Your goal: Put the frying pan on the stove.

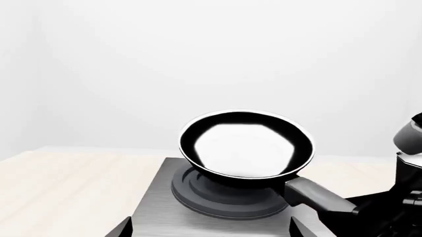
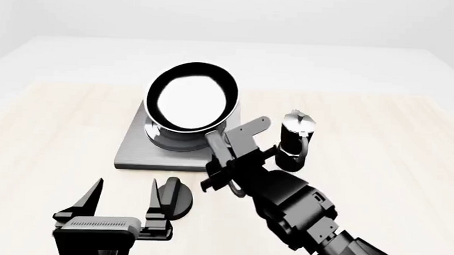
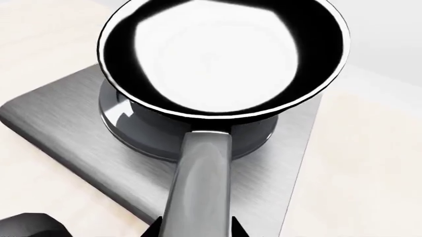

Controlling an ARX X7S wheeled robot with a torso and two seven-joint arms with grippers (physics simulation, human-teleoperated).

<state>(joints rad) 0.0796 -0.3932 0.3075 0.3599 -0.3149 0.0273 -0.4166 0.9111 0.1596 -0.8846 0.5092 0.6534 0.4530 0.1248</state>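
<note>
The frying pan (image 2: pixel 191 101) sits over the stove (image 2: pixel 135 150), right above its ring burner, its bowl tilted slightly (whether it rests fully on the burner is hard to tell). Its handle (image 3: pixel 197 182) runs back toward the right gripper (image 2: pixel 230 156), which is clamped around it. The left gripper (image 2: pixel 126 200) hangs spread wide and empty, just short of the stove, beside a black knob (image 2: pixel 179 199).

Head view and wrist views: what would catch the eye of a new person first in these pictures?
First comes the frying pan, glossy black with a bright mirror-like inside, sitting over the ring burner of the grey stove at mid-table. The right gripper holds its long handle, with a small moka pot just to the right. The left gripper hangs open nearer the robot, above a black round knob.
</note>
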